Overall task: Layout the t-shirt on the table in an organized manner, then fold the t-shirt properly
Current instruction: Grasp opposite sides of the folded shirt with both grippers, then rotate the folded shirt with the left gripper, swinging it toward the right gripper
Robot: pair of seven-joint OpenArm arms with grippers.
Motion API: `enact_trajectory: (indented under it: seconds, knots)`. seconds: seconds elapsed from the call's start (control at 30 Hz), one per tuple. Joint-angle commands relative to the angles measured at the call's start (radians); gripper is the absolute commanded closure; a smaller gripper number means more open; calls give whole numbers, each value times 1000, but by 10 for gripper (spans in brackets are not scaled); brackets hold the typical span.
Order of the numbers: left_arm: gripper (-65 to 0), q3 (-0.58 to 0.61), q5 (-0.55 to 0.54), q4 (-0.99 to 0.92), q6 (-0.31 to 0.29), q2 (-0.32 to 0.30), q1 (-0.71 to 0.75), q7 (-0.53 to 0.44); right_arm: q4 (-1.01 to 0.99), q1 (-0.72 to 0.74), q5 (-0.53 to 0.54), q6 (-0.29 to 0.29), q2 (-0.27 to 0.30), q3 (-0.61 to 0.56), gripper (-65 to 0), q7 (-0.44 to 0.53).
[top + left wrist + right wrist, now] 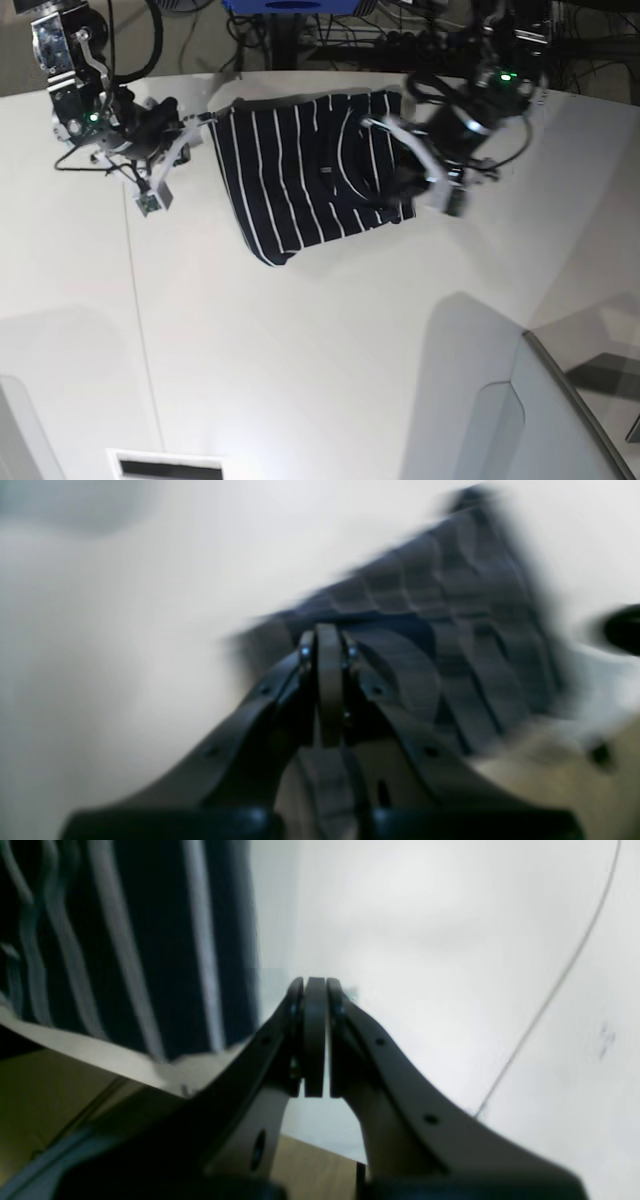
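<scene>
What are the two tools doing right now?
Left tool: closed; whether it pinches the t-shirt cannot be told.
Right tool: closed, nothing visibly held.

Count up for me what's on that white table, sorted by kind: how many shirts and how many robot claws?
Striped t-shirt: 1
Robot claws: 2, the left gripper and the right gripper, both shut
White table under them: 1
Total: 4

Striped t-shirt (300,170) on white table (330,350) (far side), right gripper (197,122) and left gripper (385,205) at its edges
</scene>
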Motion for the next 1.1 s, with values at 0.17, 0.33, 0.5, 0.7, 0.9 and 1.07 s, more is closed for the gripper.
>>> enact_trajectory:
  seconds: [0.17, 0.33, 0.5, 0.7, 0.9, 1.07]
  knots:
    - [0, -65, 9, -73, 17, 10, 10, -11, -6, 6, 6, 3, 9, 12, -9, 60]
    - [0, -114, 9, -145, 17, 4, 12, -12, -14, 4, 6, 4, 9, 37, -9, 60]
    - [0, -105, 13, -271, 17, 2, -56, -14, -12, 12, 6, 6, 8, 35, -9, 60]
    - [0, -94, 138, -389, 16, 25, -199, -14, -12, 6, 6, 6, 8, 43, -9, 60]
    - [0, -19, 176, -486, 16, 30, -323, -14, -12, -6, 6, 6, 8, 43, -9, 60]
    - [0, 64, 173, -616, 16, 40, -429, -15, -12, -9, 6, 6, 9, 54, -9, 60]
